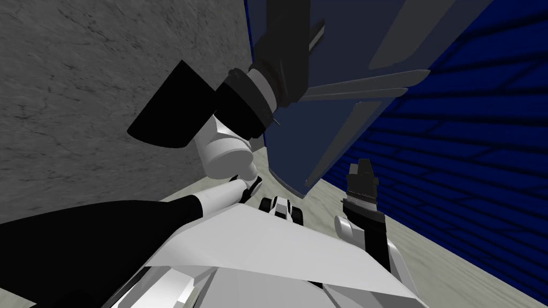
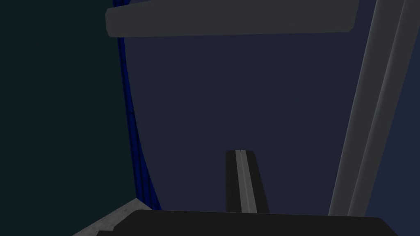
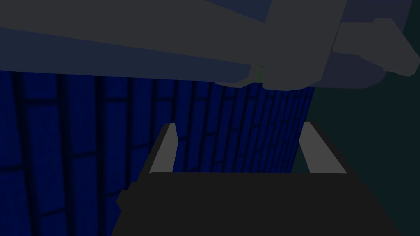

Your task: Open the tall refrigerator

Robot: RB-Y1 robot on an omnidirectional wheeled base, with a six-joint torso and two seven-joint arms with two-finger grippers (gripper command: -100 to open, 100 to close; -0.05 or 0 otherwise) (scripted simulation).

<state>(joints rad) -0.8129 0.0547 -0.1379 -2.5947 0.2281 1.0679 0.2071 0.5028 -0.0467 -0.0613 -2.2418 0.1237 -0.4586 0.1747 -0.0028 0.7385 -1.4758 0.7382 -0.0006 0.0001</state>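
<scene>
A tall, dark navy refrigerator (image 1: 291, 144) stands in a corner, and its doors look closed. Long grey handles (image 1: 364, 84) lie across its front. A grey stone-look wall (image 1: 80, 107) runs along one side of the refrigerator and a blue brick wall (image 1: 471, 160) along the other. A pale floor (image 1: 428, 256) spreads below it.

The left gripper (image 1: 317, 35) is raised high, close to the refrigerator's front, on a thick dark forearm. In the left wrist view this gripper (image 2: 240, 153) has its two thin fingers (image 2: 245, 180) pressed together with nothing between them. They point at the bare navy front. One grey handle (image 2: 229, 20) crosses beyond the tips and a second, long handle (image 2: 369, 123) runs beside them. The fingers touch neither handle.

The right gripper (image 1: 364, 163) hangs low, well apart from the refrigerator's front, near its bottom corner on the brick wall's side. In the right wrist view its (image 3: 239, 124) fingers (image 3: 164, 151) stand wide apart and hold nothing. They point up at the blue brick wall, with the refrigerator's handles looming above.
</scene>
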